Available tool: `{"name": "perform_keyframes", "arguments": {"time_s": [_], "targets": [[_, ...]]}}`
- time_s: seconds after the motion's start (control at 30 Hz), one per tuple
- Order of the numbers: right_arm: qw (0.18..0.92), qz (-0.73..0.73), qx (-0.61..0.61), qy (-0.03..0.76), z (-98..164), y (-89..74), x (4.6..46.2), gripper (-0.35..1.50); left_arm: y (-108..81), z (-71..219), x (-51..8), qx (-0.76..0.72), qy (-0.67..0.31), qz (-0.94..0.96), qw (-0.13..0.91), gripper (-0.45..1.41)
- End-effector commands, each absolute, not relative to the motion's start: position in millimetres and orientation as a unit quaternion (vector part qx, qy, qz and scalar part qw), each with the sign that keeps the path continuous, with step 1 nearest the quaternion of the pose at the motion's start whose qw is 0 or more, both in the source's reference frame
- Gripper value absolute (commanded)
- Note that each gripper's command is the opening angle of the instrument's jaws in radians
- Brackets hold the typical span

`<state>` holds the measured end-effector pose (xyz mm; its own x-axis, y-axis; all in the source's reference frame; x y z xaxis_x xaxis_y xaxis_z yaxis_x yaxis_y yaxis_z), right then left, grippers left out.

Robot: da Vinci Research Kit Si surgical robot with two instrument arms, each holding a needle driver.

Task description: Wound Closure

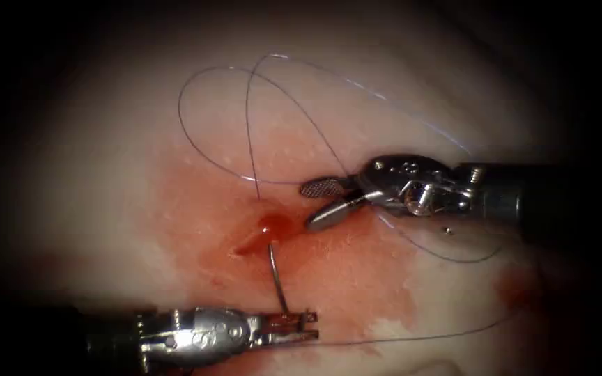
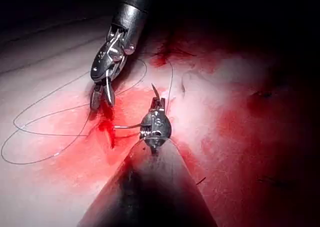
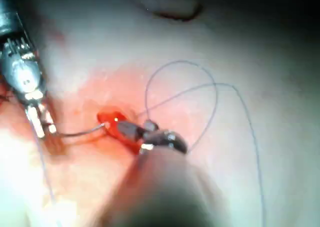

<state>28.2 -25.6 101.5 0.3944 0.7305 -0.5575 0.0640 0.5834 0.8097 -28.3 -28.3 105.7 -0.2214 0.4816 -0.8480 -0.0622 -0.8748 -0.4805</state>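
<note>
Gripping needle (image 1: 278, 278): left tool (image 1: 299, 326); right tool (image 1: 320, 205) agape beside cut (image 1: 263, 233).

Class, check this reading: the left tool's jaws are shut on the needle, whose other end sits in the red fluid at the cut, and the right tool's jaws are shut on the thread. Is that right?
Not quite. In the endoscope view the right tool has its jaws open, holding nothing; the thread only loops nearby. The rest stands: the left tool grips the needle near one end, the other end in the red fluid.
</note>
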Motion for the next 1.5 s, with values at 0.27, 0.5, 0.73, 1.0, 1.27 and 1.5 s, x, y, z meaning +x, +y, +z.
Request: {"name": "perform_keyframes", "arguments": {"time_s": [0.27,0.5,0.73,1.0,1.27,1.5], "targets": [[0.73,0.231,0.408,0.497,101,-25.9,26.9,0.22,-28.8,104,-29.8,-0.612,-0.172,0.758,0.147,-0.45],[0.729,0.233,0.413,0.494,101,-26.3,26.3,0.17,-25.7,103,-28.2,-0.594,-0.07,0.797,0.087,-0.45],[0.722,0.251,0.421,0.489,101,-26.6,26.0,0.34,-20.0,100,-26.6,-0.578,-0.012,0.814,0.054,-0.45],[0.719,0.256,0.424,0.487,101,-26.9,26.3,0.37,-16.0,97,-23.9,-0.558,0.023,0.828,0.042,-0.45],[0.71,0.265,0.43,0.49,100,-26.7,26.3,0.37,-13.7,96,-22.0,-0.551,0.059,0.832,0.039,-0.45],[0.685,0.281,0.45,0.5,98,-26.5,26.0,0.36,-15.2,97,-22.4,-0.537,0.086,0.839,0.023,-0.45]]}}
